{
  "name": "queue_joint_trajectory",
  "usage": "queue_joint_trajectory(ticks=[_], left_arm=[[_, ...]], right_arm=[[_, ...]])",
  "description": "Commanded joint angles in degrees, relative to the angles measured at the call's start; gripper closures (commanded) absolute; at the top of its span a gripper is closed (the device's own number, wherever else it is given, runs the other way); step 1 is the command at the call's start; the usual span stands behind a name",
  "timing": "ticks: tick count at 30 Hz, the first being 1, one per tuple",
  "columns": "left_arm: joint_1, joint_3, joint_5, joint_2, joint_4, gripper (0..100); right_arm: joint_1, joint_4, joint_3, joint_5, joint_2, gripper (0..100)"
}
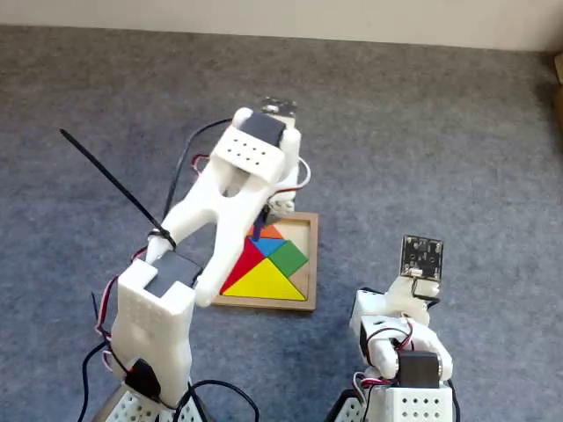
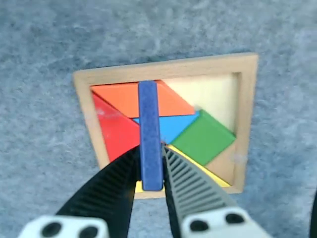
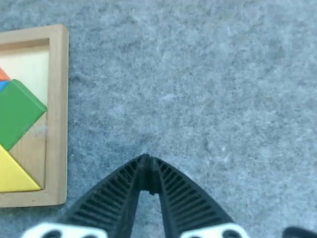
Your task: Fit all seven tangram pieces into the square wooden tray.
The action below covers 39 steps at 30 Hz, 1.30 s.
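The square wooden tray (image 1: 310, 255) (image 2: 247, 67) (image 3: 58, 114) lies on the carpet and holds an orange parallelogram (image 2: 121, 96), a red triangle (image 2: 116, 131), a light blue piece (image 2: 173, 126), a green square (image 2: 203, 138) (image 1: 288, 257) (image 3: 17, 111) and a yellow triangle (image 1: 261, 281) (image 3: 12, 176). My left gripper (image 2: 151, 163) hangs over the tray, shut on a dark blue piece (image 2: 150, 134) held on edge. One corner of the tray shows bare wood (image 2: 213, 94). My right gripper (image 3: 148, 171) is shut and holds nothing, low over the carpet to the tray's right.
Grey carpet (image 1: 440, 132) surrounds the tray with free room on every side. The left arm (image 1: 237, 193) stretches over the tray's left half in the high view. The right arm (image 1: 405, 343) sits near the front right.
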Motion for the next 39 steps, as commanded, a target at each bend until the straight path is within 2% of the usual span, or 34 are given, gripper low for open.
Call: queue_joint_trajectory(ticks=[1, 8, 13, 16, 24, 33, 39], left_arm=[[2.2, -0.1, 0.7, -3.6, -1.4, 99], [2.0, 3.3, 0.4, -3.5, -4.8, 98], [2.2, 5.4, 0.7, -3.6, -5.5, 83], [2.2, 5.3, 0.7, -3.6, -5.4, 78], [2.3, 5.2, 0.7, -4.1, -5.7, 78], [7.9, 5.1, 0.6, -3.8, -7.0, 78], [8.0, 5.1, 0.4, -4.3, -7.9, 78]], right_arm=[[0.7, -1.0, 7.1, 0.4, -0.6, 99.2], [0.7, -1.0, 7.1, 0.4, -0.6, 99.2], [0.7, -1.0, 7.1, 0.4, -0.6, 99.2], [0.7, -1.0, 7.1, 0.4, -0.6, 99.2], [0.7, -1.0, 7.1, 0.4, -0.6, 99.2], [0.7, -1.0, 7.1, 0.4, -0.6, 99.2], [0.7, -1.0, 7.1, 0.4, -0.6, 99.2]])
